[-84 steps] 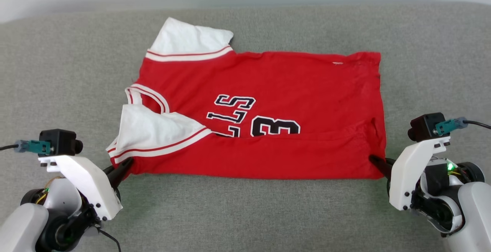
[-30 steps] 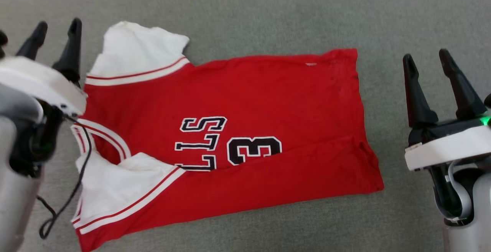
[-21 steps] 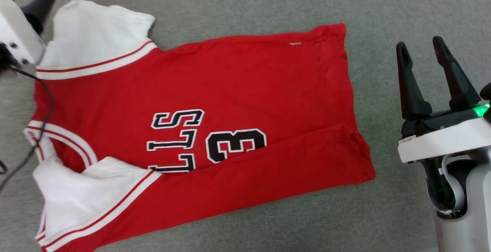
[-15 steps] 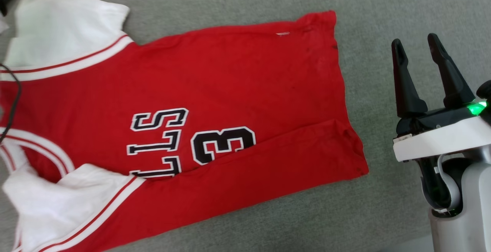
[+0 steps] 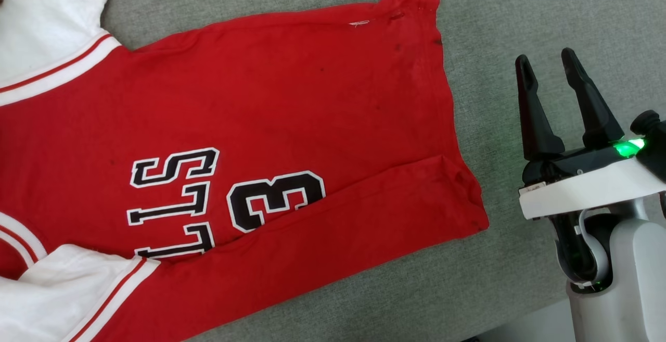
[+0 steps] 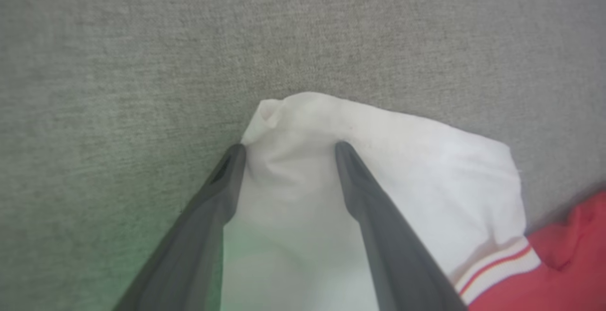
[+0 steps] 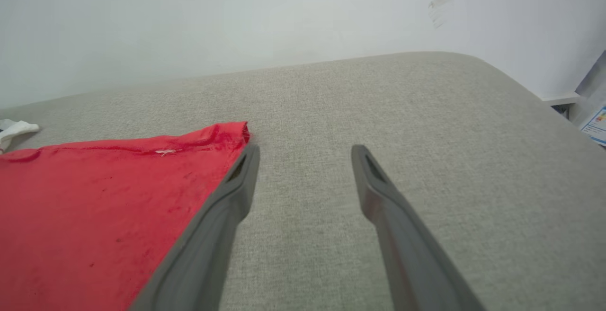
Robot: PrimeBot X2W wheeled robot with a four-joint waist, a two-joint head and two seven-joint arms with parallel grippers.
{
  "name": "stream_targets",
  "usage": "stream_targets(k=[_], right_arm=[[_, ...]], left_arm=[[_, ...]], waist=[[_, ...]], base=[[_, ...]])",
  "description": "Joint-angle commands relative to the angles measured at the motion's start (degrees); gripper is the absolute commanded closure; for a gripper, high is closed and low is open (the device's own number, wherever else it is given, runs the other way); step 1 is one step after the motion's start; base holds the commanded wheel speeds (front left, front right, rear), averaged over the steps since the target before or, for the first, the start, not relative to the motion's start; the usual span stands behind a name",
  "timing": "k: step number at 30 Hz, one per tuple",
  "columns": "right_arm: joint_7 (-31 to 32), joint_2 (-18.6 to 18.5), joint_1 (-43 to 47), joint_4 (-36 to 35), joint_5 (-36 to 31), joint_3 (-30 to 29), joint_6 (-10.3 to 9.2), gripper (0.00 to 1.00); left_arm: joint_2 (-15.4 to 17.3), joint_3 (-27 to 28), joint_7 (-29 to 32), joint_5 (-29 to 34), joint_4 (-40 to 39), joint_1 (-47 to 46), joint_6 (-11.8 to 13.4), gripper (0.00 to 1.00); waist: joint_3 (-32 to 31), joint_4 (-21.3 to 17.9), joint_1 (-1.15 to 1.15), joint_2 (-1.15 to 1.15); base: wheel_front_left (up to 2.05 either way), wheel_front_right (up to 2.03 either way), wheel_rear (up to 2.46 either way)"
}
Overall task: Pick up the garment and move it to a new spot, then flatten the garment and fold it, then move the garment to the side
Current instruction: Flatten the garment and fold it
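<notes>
Head view: against the picture of 2.8 s ago the whole scene has slid left and come closer, so the camera has moved. The red jersey-style shirt with white short sleeves (image 5: 312, 97) lies as it did on the grey woven fabric surface (image 5: 520, 9). Its near long edge is still folded up over the lower part of the black, white-outlined letters and number (image 5: 229, 201). What has changed is the arms. Then, each gripper's dark tips were at a near corner of the shirt. Now the right gripper (image 5: 545, 55) stands off the shirt's hem side, near it but apart, lifted above the fabric surface. Its two long dark fingers point up the view with a plain gap between them, holding nothing, and a green light (image 5: 627, 147) glows on its white mount.

In the right wrist view those spread fingers hover over bare grey fabric just beside the shirt's far hem corner, with a pale wall (image 7: 236, 17) beyond.

In the left wrist view the left gripper (image 6: 289, 146) points down at the shirt's far white sleeve (image 6: 416, 169). Its fingers are parted and straddle the sleeve's rumpled tip, one tip at the cloth's edge and the other over the cloth. Whether they touch it cannot be told; nothing is pinched.
</notes>
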Motion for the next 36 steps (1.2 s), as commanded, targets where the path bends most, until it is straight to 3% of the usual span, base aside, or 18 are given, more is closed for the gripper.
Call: stream_targets(k=[1, 2, 14, 25, 26, 36], right_arm=[[-0.31, 0.26, -1.19, 0.13, 0.24, -0.04, -0.04, 0.0], [-0.25, 0.27, -1.2, 0.28, 0.37, -0.06, -0.04, 0.0], [4.48, -2.52, -4.47, 3.21, 5.2, 0.57, -0.04, 0.0], [29.51, -10.32, -16.78, 16.85, 14.58, 2.71, -0.04, 0.0], [35.31, -11.33, -20.36, 18.96, 14.99, 3.01, -0.04, 0.0], [48.47, -10.68, -29.69, 29.99, 12.93, 5.54, -0.04, 0.0]], left_arm=[[-3.3, -2.78, 2.61, -1.3, 2.2, 5.76, -0.08, 0.74], [-3.84, -2.75, 2.3, -1.82, 2.55, 6.5, -0.03, 1.0], [-5.84, -0.62, -8.56, 0.36, 3.26, 3.82, -2.16, 1.0], [-11.0, -1.79, -15.46, 2.31, 1.18, -1.41, -5.57, 1.0], [-12.09, -2.59, -15.9, 2.81, 0.72, -1.95, -6.21, 1.0], [-13.33, -3.66, -17.32, 3.78, -0.35, -3.55, -7.32, 1.0]], waist=[[0.06, -0.15, 0.0, 0.0], [0.05, -0.2, 0.0, 0.0], [-3.66, 2.81, 0.0, 0.0], [-5.65, 10.98, 0.0, 0.0], [-4.96, 12.56, 0.0, 0.0], [-3.13, 14.95, 0.0, 0.0]], base=[[0.0, 0.0, 0.0], [0.0, 0.0, 0.0], [0.0, 0.0, 0.0], [0.0, 0.0, 0.0], [0.0, 0.0, 0.0], [0.0, 0.0, 0.0]])
